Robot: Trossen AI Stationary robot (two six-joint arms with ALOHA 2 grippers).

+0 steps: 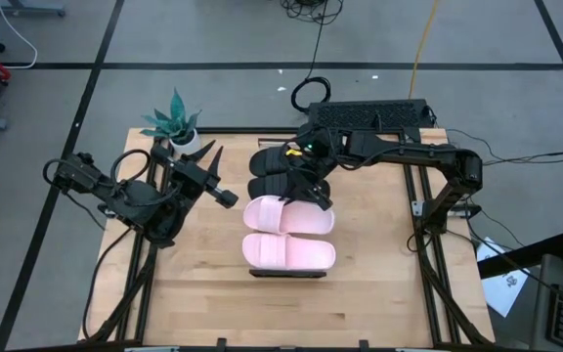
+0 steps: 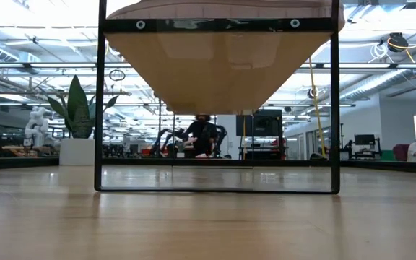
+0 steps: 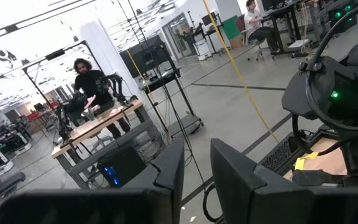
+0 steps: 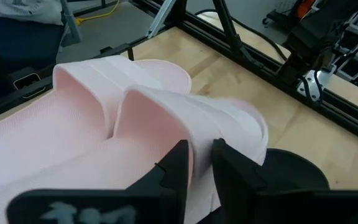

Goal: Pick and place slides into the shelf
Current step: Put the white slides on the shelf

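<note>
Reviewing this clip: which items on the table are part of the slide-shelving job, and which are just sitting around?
Part of the job:
- two pink slides, lying side by side on the shelf
- two black slides, behind them
- shelf, mostly covered
- right gripper, at the farther pink slide

Just sitting around:
- potted plant, far-left corner
- left gripper, waiting left of the slides

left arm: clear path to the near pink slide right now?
Probably yes. The left tool hangs to the left of and well behind the pink slide nearest the table's front edge, bare tabletop between them. The right tool is at the other pink slide, off that path.
</note>
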